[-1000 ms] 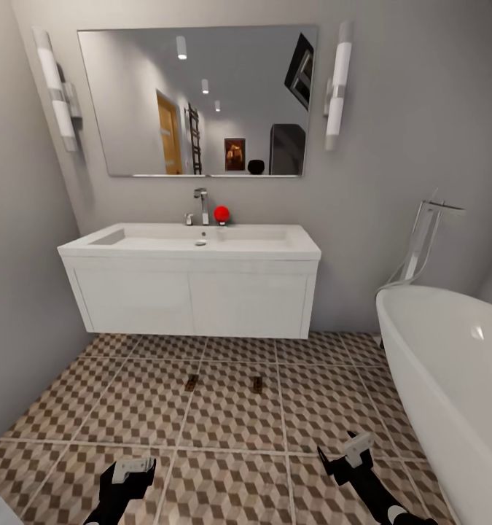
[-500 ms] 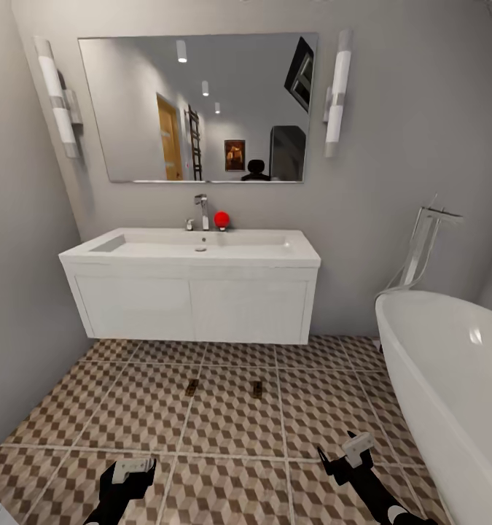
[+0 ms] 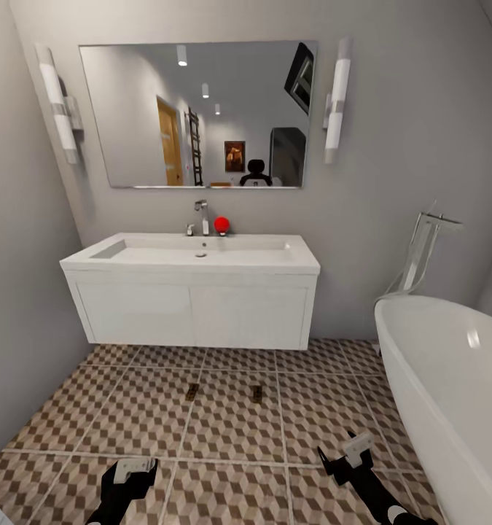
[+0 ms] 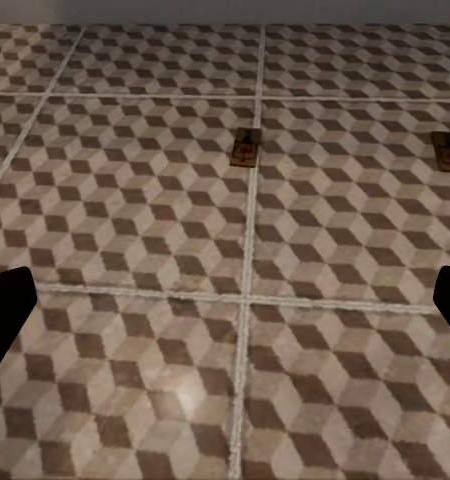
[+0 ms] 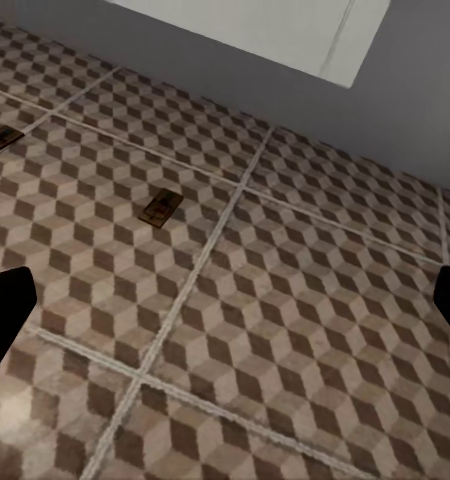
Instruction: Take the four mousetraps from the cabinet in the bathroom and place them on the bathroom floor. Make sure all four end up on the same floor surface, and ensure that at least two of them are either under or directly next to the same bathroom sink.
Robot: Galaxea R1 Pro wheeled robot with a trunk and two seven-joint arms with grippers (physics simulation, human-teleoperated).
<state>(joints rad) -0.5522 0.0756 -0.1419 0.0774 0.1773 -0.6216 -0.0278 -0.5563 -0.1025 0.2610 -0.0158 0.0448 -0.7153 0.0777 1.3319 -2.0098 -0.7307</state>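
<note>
Both hands open, two mousetraps (image 3: 192,392) (image 3: 256,394) on floor (image 3: 231,430)

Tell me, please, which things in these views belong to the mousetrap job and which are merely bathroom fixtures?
Job:
- left mousetrap
- right mousetrap
- bathroom floor
- sink
- left end effector, right end effector, both empty

Merely there:
- bathtub
- mirror
- red ball by the tap

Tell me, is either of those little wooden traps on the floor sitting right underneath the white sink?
No: in the head view both mousetraps lie on the open tiled floor, out in front of the sink, not beneath it.
</note>
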